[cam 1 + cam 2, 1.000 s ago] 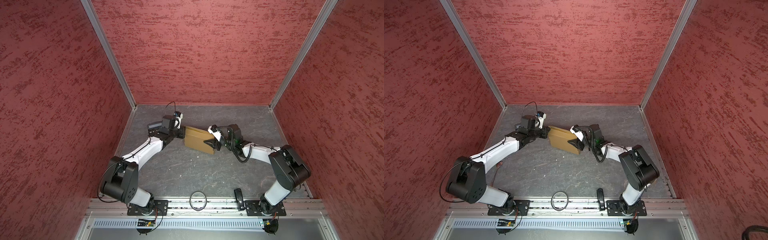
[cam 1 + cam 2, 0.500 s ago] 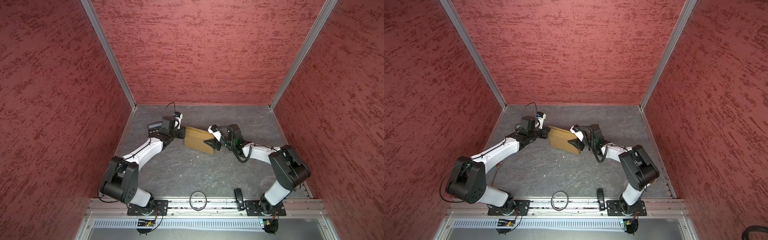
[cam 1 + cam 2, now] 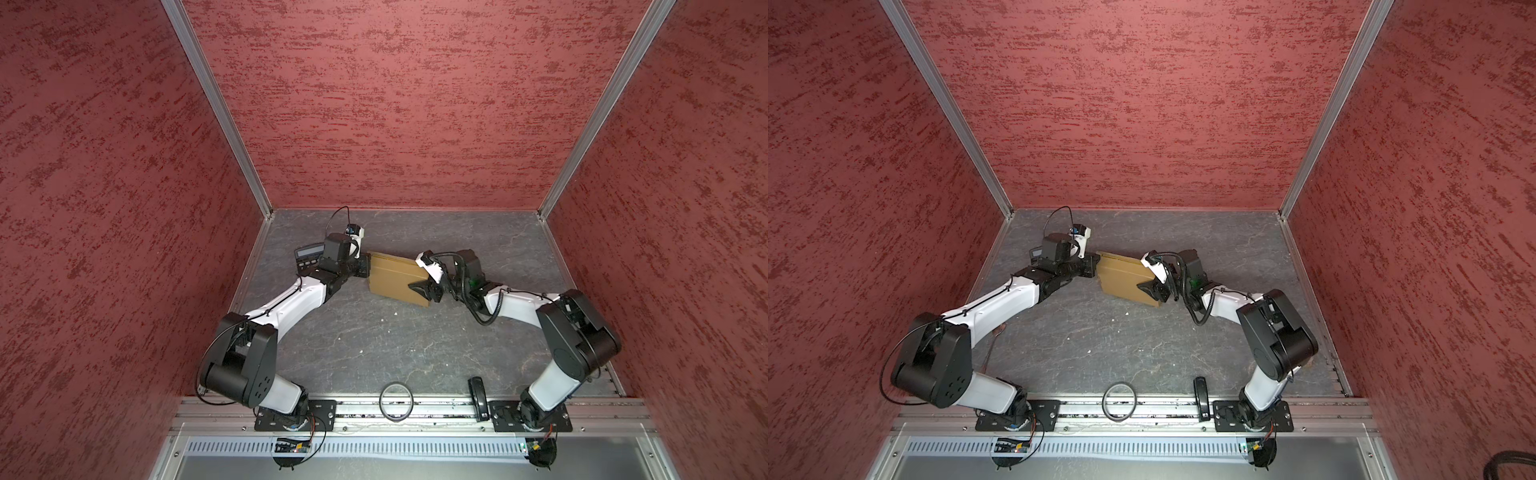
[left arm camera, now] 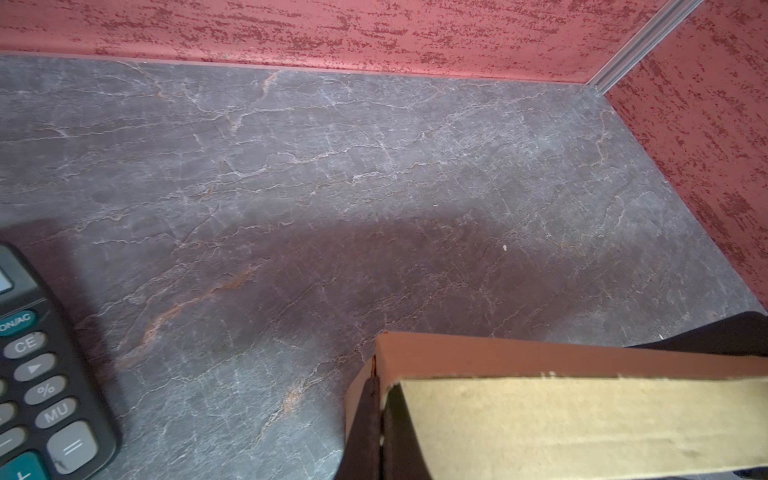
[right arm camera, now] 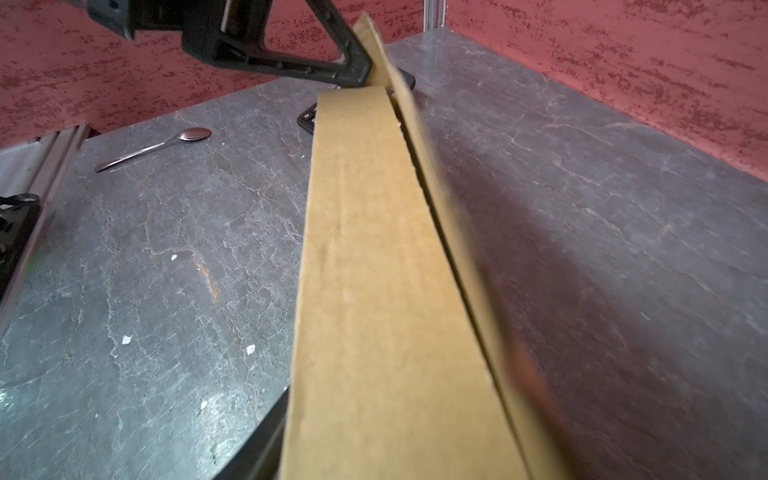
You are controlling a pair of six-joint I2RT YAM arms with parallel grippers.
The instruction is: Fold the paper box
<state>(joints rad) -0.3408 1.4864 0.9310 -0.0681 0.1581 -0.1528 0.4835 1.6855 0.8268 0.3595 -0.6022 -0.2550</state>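
The box (image 3: 395,277) is at the back middle of the desk (image 3: 374,345), between the two arms. It is flat and tan. I cannot tell if its low edge touches the desk.

The left claw (image 3: 365,266) is shut tight on the box's left edge. In the right wrist view its black finger (image 5: 345,66) pinches the far corner of the cardboard.

The right claw (image 3: 424,289) is at the box's right edge. One black finger lies over the top of the box, and the box runs between the two fingers. I cannot tell if this claw is squeezing the box or just sits around the edge.

Along one long edge of the box there is a thin dark slit (image 5: 419,174). There the top sheet does not sit flat on the side.

The calculator (image 3: 309,254) lies just beside the left claw, partly under the arm and near the left wall. This is the tightest spot. The spoon (image 5: 166,143) lies on the desk, apart from the box, on the left arm's side.

A ring (image 3: 381,401) and a small black thing (image 3: 478,395) sit at the front rail, well apart from the box.

Bare grey desk spreads wide from the box's near edge to the front rail. A narrower strip runs behind the box to the back wall. More bare desk lies past the right arm, up to the right wall.
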